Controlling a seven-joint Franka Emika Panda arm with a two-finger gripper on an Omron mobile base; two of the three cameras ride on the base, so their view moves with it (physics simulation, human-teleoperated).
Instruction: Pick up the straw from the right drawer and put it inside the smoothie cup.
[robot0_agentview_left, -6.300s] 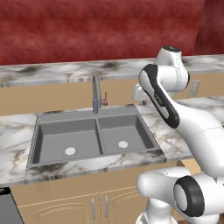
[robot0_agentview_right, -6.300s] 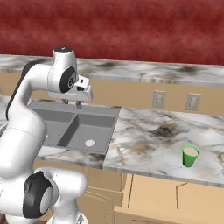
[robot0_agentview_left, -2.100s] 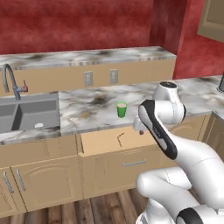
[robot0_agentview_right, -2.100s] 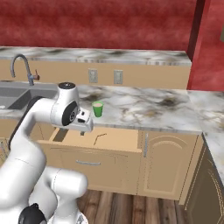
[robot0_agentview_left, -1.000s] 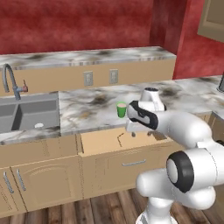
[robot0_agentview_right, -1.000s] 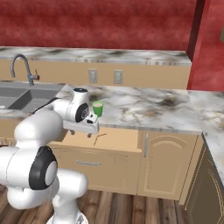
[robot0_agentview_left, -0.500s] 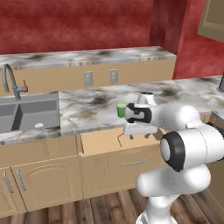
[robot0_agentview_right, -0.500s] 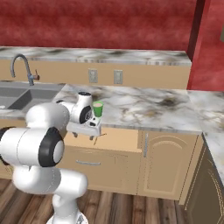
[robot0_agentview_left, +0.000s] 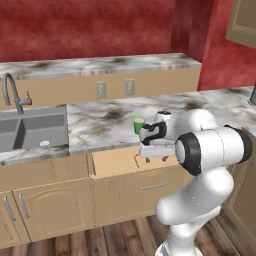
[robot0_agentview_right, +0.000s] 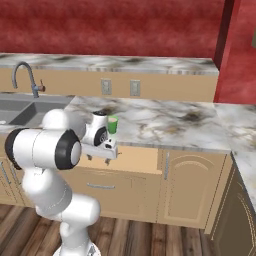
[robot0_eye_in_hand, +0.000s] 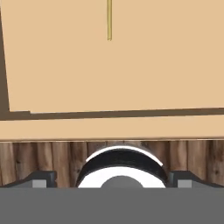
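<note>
The wide, shallow light-tan wooden drawer (robot0_agentview_left: 116, 161) is standing pulled out below the marbled grey-and-white tabletop (robot0_agentview_left: 110, 120). The white arm's two-finger tool (robot0_agentview_left: 155, 158) is being held over the open drawer, pointing down, with its jaws spread wide and nothing between them. In the hand view, the thin brownish straw (robot0_eye_in_hand: 109, 19) is lying on the drawer's floor, at the top of that view, well apart from the fingertips (robot0_eye_in_hand: 40, 179). The small bright green tapered cup (robot0_agentview_left: 138, 125) is standing upright on the tabletop, just behind the tool.
</note>
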